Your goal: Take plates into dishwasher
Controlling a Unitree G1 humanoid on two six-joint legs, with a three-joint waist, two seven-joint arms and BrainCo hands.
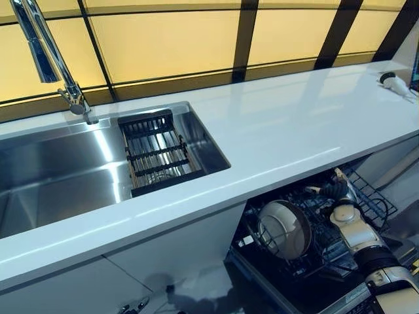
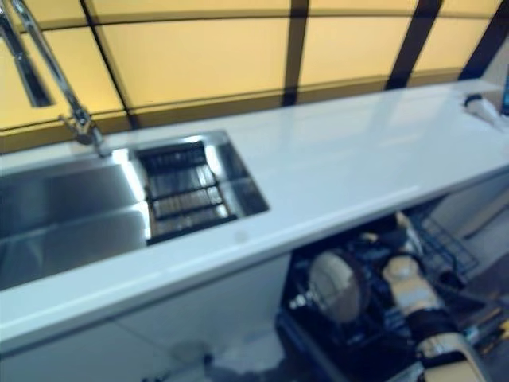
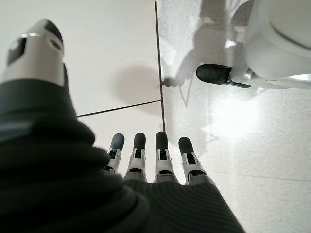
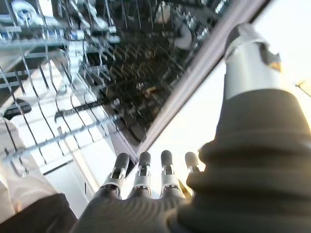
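A round pale plate [image 1: 285, 229] with a dark rim stands on edge in the lower rack [image 1: 321, 252] of the open dishwasher, under the counter at the lower right. My right hand [image 1: 335, 190] is inside the dishwasher just right of the plate, above the rack. In the right wrist view its fingers [image 4: 144, 170] are straight and hold nothing, with the wire tines [image 4: 58, 121] beyond them. My left hand [image 3: 160, 155] hangs low over the pale floor, open and holding nothing.
A long white counter [image 1: 294, 131] runs across the view above the dishwasher. A steel sink [image 1: 52, 176] with a black drying rack [image 1: 154, 154] and a tall tap [image 1: 46, 52] sits at the left. A small white object [image 1: 393, 82] lies at the counter's far right.
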